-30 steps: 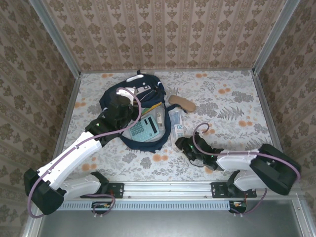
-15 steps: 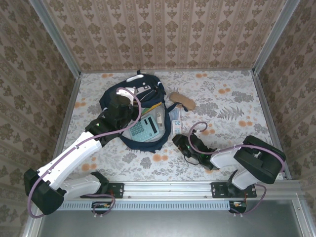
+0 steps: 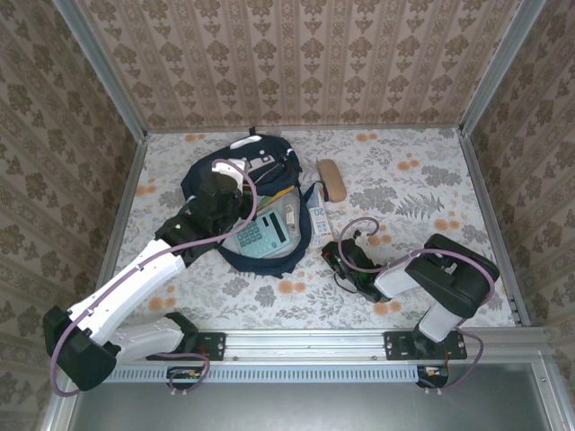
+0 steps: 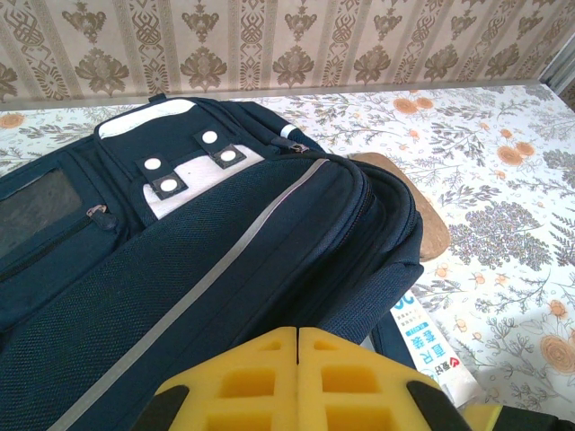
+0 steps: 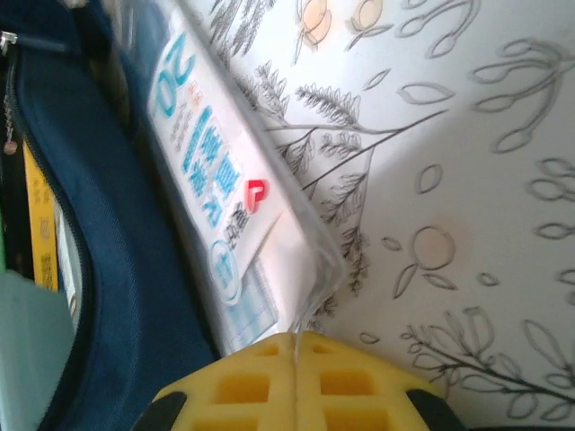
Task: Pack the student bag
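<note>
Now left pincer [image 4: 298, 350] pressed together over student bag [image 4: 225, 260]; right pincer [image 5: 295, 350] pinching corner of plastic packet [image 5: 211, 193] lying against bag on tabletop [image 5: 467, 180].

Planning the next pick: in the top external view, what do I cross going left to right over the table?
left gripper → calculator → white packet → right arm's elbow

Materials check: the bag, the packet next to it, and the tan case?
Bag: woven navy fabric, matte, likely nylon or polyester; the weave shows, with a grey reflective-looking stripe. Packet: paper sheets in clear glossy plastic wrap; glare and a sealed, crinkled edge. Tan case: smooth, matte, perhaps leather or imitation; too small to tell.
</note>
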{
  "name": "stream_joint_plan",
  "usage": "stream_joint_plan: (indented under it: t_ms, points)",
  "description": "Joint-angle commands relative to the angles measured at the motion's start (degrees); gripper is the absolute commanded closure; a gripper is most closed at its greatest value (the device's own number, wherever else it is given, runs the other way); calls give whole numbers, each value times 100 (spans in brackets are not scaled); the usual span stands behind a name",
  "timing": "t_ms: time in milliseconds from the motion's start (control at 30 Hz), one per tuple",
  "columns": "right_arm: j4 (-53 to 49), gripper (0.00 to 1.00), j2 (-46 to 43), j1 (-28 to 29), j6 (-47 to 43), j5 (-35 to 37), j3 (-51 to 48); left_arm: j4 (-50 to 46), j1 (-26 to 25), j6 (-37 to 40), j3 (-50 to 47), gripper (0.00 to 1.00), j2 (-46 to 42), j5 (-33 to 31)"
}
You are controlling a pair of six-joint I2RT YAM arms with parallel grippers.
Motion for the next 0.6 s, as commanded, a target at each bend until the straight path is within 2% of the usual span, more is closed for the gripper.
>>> stream_joint_plan:
  t_ms: [0, 100, 200, 400, 567]
  points:
    - [184, 100, -83, -77, -161, 297, -290, 215, 52, -54, 11, 100, -129, -161]
    - [25, 100, -620, -57, -492, 104, -436, 222, 52, -49, 8, 100, -128, -158]
    - [-571, 100, -1489, -8, -817, 47, -546, 220, 52, -58, 6, 100, -111, -162]
    - [-3196, 100, -4207, 4, -1296, 381, -576, 226, 61, -67, 0, 100, -111, -140]
    - [-4453, 100, -6295, -220, -1994, 179, -698, 243, 60, -80, -2, 100, -93, -104]
